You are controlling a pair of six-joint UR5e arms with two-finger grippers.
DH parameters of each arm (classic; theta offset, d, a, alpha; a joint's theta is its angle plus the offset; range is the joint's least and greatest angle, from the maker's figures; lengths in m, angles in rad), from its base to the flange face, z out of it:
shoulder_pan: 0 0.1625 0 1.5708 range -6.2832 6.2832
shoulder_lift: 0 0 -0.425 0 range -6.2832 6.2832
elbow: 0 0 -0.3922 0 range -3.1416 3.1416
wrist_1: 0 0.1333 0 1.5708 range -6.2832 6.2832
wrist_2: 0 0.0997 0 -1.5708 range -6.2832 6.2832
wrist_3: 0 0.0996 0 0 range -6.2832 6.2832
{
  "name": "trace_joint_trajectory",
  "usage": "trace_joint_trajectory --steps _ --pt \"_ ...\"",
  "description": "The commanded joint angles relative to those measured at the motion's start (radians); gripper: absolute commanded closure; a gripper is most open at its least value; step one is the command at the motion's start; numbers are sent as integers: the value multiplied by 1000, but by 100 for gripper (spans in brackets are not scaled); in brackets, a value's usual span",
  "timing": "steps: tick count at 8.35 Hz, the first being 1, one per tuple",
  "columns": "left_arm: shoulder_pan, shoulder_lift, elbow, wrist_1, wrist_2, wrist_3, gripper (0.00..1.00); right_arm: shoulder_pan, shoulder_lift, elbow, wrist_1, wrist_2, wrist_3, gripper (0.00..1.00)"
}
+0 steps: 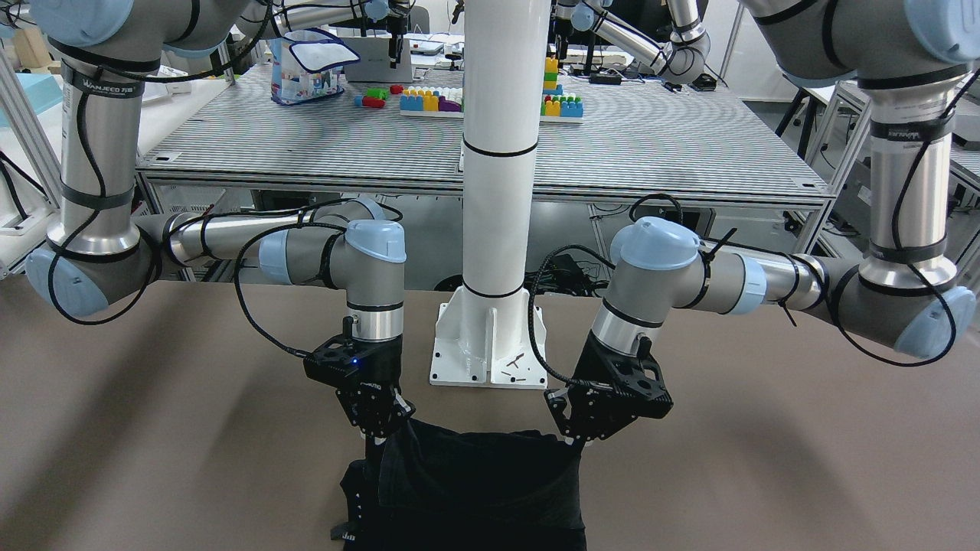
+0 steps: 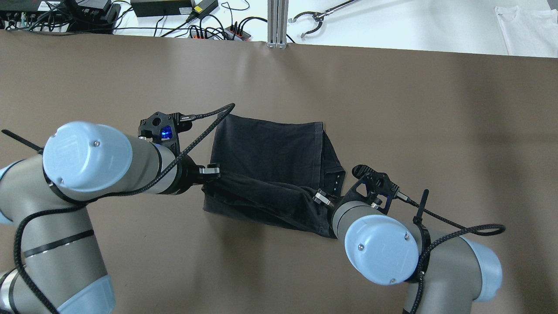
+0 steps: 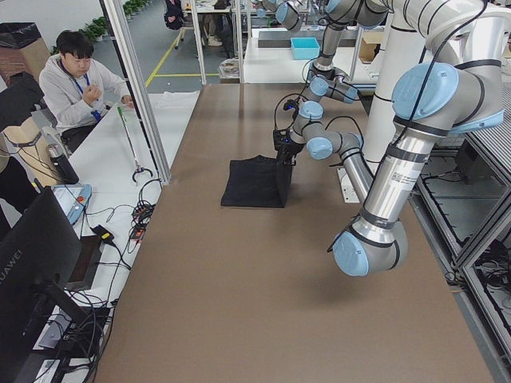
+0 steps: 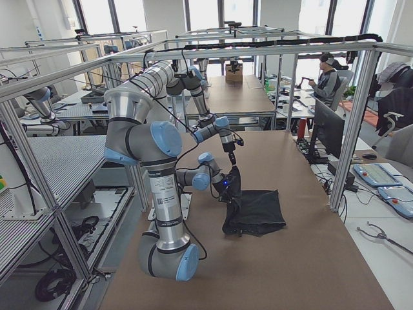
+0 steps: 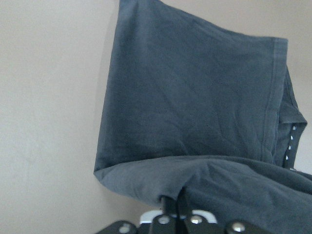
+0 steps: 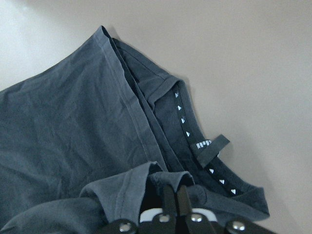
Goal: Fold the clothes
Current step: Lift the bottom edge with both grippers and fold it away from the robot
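Note:
The clothes (image 2: 266,148) are one black garment lying on the brown table, partly folded, with a stitched hem along its right side. Its near edge is raised off the table between the two arms. My left gripper (image 2: 213,172) is shut on the near left corner of that edge, and the left wrist view shows its fingertips (image 5: 173,201) pinching the fabric (image 5: 195,112). My right gripper (image 2: 320,197) is shut on the near right corner. In the right wrist view the collar (image 6: 195,141), with white marks and a tag, lies just beyond the closed gripper (image 6: 173,190).
The white pillar's base plate (image 1: 490,344) stands on the table just behind the garment, between the arms. A grabber tool (image 2: 314,17) and a white cloth (image 2: 527,26) lie on the white bench past the far edge. A person (image 3: 80,88) sits at that bench.

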Motion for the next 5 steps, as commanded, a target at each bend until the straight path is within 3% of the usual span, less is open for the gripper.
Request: trace_joint_trajectory --steps 1,3,5 --pt "-84 -46 100 0 -22 55 100 66 36 -75 2 1 -56 100" --pt "-120 -152 268 -3 -14 94 100 119 69 -162 19 3 -115 100" --pt "-141 -238 431 -14 -11 143 100 149 79 -263 115 3 -166 100"
